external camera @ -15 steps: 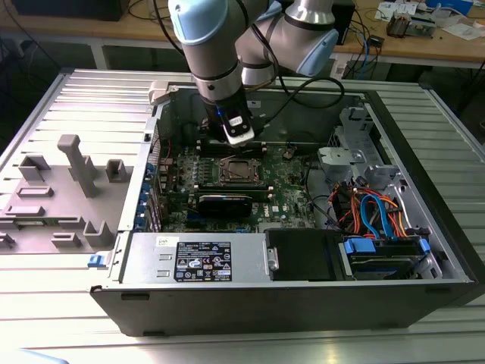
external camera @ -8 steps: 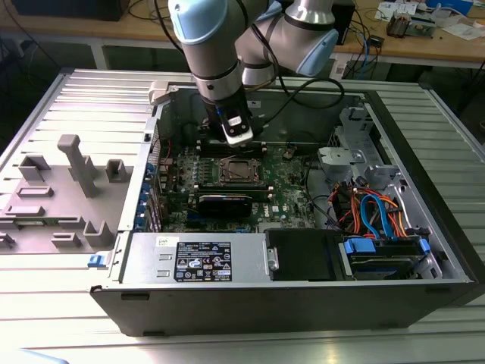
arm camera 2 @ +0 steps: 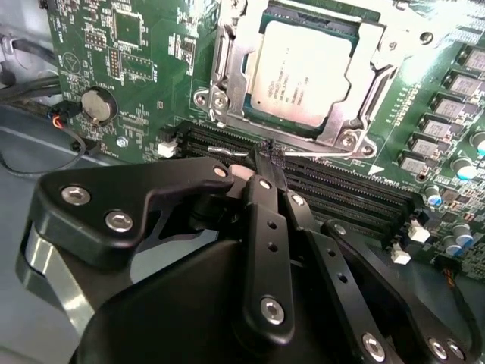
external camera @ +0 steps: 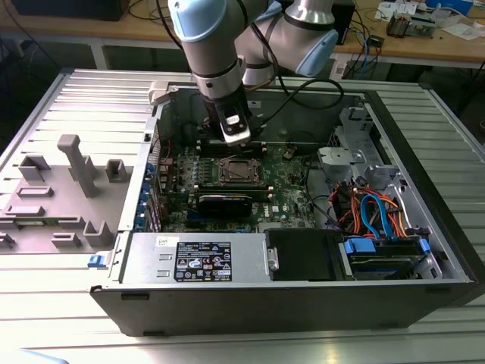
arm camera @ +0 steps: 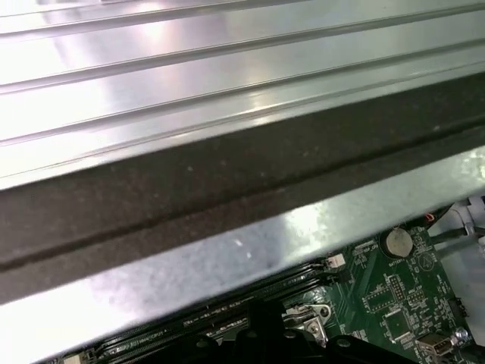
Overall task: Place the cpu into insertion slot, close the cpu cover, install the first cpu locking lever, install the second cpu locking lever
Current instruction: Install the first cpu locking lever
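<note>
1. Black and bulky up close in the second wrist view, one claw (arm camera 2: 269,154) has its fingers clenched together, with nothing seen between them; its tip hangs just beside the insertion slot (arm camera 2: 206,97), over the long black memory slots (arm camera 2: 341,193) along that slot's edge.
2. One cpu (arm camera 2: 301,72) sits inside the insertion slot, silver top up.
3. One cpu cover (arm camera 2: 322,130) lies down around the cpu, whose top shows through the cut-out.
4. One green motherboard (arm camera 2: 136,53) carries the insertion slot; one round coin battery (arm camera 2: 98,106) sits on it, well apart from the slot.
5. One open computer case (external camera: 303,303) holds the motherboard, one labelled power supply (external camera: 197,258) on the slot's camera side, and a bundle of blue cables (external camera: 375,216) toward the exterior view's right of the slot.
6. One arm (external camera: 220,45) reaches down over the slot.
7. One grey fixture (external camera: 72,189) rests on the ridged counter (external camera: 45,303), far to the exterior view's left of the slot.
</note>
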You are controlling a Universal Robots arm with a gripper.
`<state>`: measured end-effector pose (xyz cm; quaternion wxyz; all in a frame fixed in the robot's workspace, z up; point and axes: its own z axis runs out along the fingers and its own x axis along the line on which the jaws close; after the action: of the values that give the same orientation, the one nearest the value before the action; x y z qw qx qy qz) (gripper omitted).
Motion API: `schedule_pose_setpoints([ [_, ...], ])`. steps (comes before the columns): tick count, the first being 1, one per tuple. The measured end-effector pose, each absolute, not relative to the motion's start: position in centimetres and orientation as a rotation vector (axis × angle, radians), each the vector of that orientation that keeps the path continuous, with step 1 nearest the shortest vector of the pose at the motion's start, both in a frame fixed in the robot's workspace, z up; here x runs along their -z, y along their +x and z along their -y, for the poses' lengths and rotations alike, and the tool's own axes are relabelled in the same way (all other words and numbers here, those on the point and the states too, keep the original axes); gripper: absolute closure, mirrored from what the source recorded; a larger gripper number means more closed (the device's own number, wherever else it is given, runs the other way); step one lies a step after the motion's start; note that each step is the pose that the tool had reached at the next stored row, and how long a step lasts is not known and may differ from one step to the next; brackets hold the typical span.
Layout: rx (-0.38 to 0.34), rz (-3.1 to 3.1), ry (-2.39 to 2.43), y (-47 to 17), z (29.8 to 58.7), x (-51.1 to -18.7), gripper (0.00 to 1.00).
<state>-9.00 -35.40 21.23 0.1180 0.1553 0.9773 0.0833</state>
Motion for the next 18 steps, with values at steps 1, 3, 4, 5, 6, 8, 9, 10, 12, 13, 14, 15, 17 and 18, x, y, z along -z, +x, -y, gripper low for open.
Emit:
schedule_pose_setpoints([
  [1, -0.242, -2.858, 0.458, -9.0, 35.39, -21.23, 0.89],
  [3, -0.239, -2.856, 0.466, -9.0, 35.38, -21.21, 0.89],
  [4, -0.232, -2.853, 0.48, -9.01, 35.39, -21.15, 0.89],
  [5, -0.229, -2.851, 0.491, -9.0, 35.39, -21.08, 0.89],
  [6, -0.228, -2.849, 0.498, -9.0, 35.39, -21.06, 0.89],
  [8, -0.226, -2.847, 0.508, -9.01, 35.33, -21.03, 0.89],
  [9, -0.225, -2.847, 0.511, -9.01, 35.3, -21.03, 0.89],
  [10, -0.223, -2.845, 0.515, -9.0, 35.26, -21.03, 0.89],
  [12, -0.22, -2.843, 0.523, -9.0, 35.22, -21.03, 0.89],
  [13, -0.219, -2.842, 0.527, -9.0, 35.21, -21.03, 0.89],
  [14, -0.217, -2.841, 0.533, -9.0, 35.19, -21.03, 0.89],
  [15, -0.215, -2.839, 0.541, -9.0, 35.16, -21.03, 0.89],
  [17, -0.213, -2.836, 0.552, -9.0, 35.11, -21.03, 0.89],
  [18, -0.212, -2.835, 0.557, -9.0, 35.08, -21.03, 0.89],
])
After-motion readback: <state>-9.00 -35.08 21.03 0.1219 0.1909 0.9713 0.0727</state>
